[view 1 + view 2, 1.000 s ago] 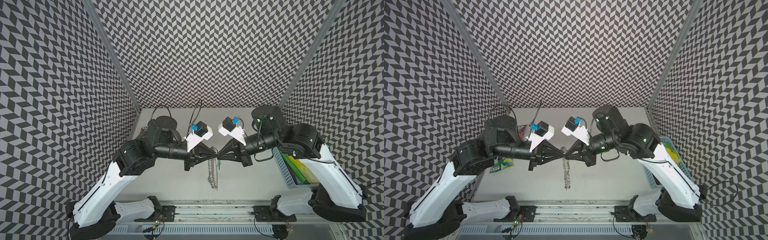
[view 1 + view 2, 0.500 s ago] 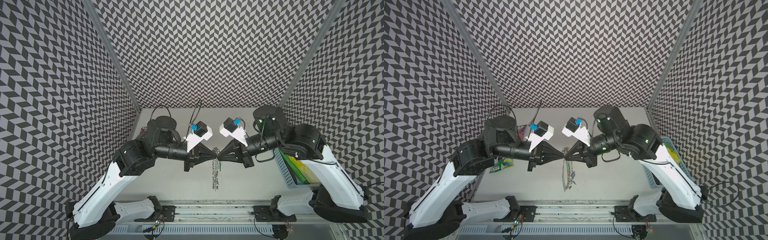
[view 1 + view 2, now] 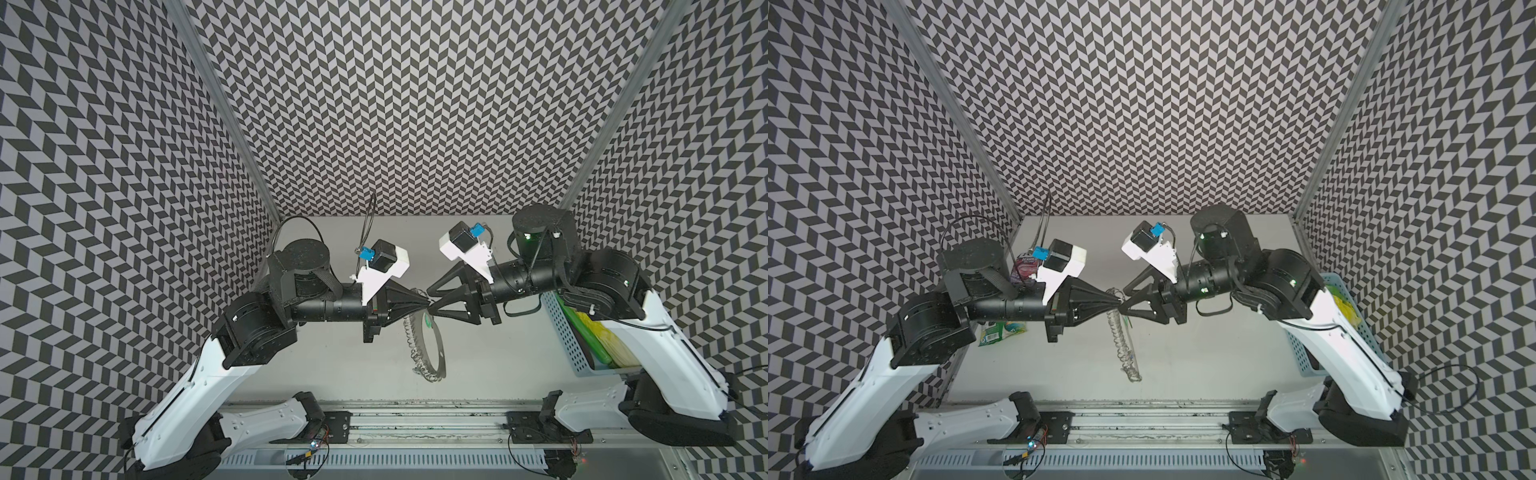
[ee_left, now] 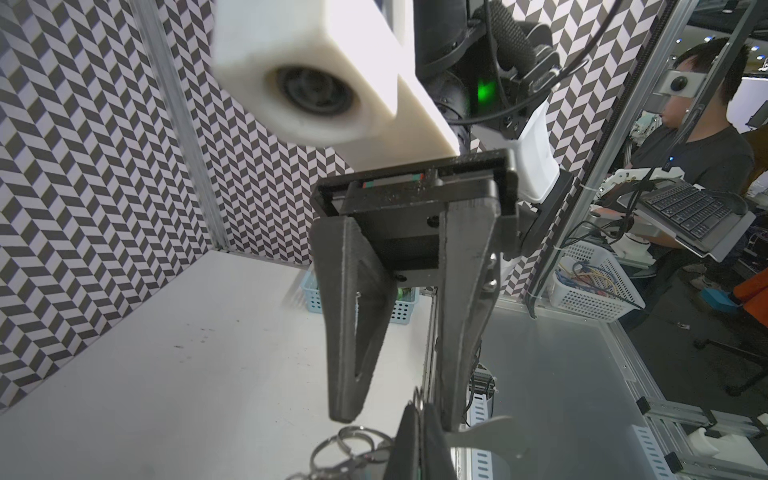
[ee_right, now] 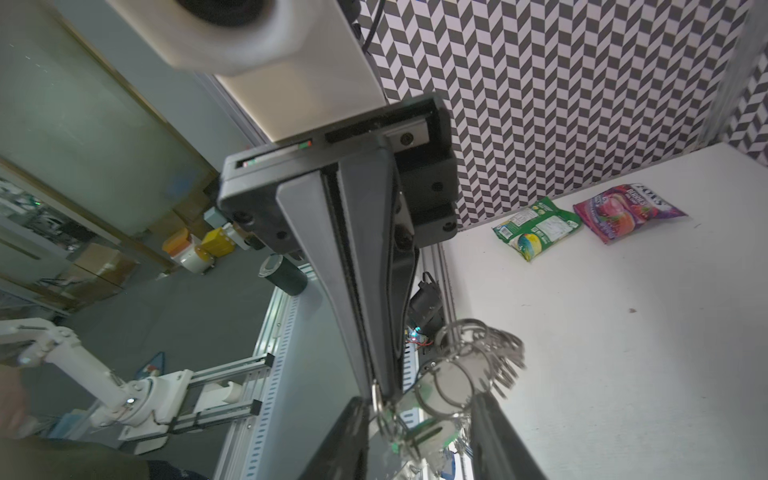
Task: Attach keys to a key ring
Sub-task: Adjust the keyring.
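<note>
The key ring (image 3: 434,349) is a gray crescent plate fringed with silver wire rings (image 5: 478,353). It hangs above the table from my left gripper (image 3: 427,302), which is shut on one ring at its top end (image 4: 419,432). My right gripper (image 3: 430,299) faces it tip to tip and stands open, its fingers (image 5: 347,440) on either side of the rings. The keys show as a green tag (image 5: 430,432) hanging among the rings between those open jaws. The tag is a green sliver in both top views (image 3: 427,320) (image 3: 1128,322). The metal key itself is too blurred to pick out.
A green snack bag (image 5: 536,228) and a purple one (image 5: 623,212) lie at the table's left side near the wall (image 3: 1000,330). A blue perforated basket (image 3: 567,332) with green and yellow items stands at the right edge. A metal rail (image 3: 415,415) runs along the front.
My right gripper's jaws have gone from shut to open. The hanging plate has swung and turned, showing more of its face. My left gripper stays shut but has risen a little.
</note>
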You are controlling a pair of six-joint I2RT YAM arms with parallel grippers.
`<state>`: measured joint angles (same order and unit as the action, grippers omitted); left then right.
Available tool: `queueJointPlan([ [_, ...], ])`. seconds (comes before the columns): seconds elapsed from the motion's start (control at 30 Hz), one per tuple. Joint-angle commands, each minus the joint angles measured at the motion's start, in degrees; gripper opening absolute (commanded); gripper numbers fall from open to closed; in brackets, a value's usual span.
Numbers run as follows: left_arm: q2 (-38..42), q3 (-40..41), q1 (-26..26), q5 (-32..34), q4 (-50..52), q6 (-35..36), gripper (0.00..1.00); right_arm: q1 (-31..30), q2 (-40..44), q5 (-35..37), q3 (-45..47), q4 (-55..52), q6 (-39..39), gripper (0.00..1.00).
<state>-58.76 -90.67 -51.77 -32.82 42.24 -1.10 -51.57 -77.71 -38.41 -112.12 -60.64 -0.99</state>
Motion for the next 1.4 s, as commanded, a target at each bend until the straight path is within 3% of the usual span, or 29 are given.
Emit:
queueJointPlan([
  [0.0, 1.75, 1.06, -0.35, 2.1, -7.91, -0.21, 0.0, 0.26, 1.51, 3.01, 0.88, 4.16, -0.28, 0.55],
  [0.13, 3.56, 3.68, -0.35, 3.84, -12.14, -1.37, 0.0, 0.46, 4.4, 6.78, 2.84, 7.94, -0.99, 0.72],
  [0.3, 5.44, 5.84, -0.34, 5.43, -16.95, -2.93, 0.0, 2.76, 9.32, 10.16, 6.88, 15.26, -2.56, 0.78],
  [0.5, 7.17, 7.23, -0.27, 6.07, -22.2, -4.06, 0.0, 6.17, 12.5, 3.54, 12.94, 25.58, -5.45, 0.71],
  [0.9, 7.02, 9.07, -0.26, 3.24, -35.73, -9.16, 0.0, 6.31, 7.03, -11.13, 13.32, 42.23, -16.05, 0.62],
  [1.37, 6.01, 8.87, -0.26, 2.06, -39.82, -12.08, 0.0, 6.32, 7.19, -12.94, 9.9, 42.58, -16.84, 0.58],
])
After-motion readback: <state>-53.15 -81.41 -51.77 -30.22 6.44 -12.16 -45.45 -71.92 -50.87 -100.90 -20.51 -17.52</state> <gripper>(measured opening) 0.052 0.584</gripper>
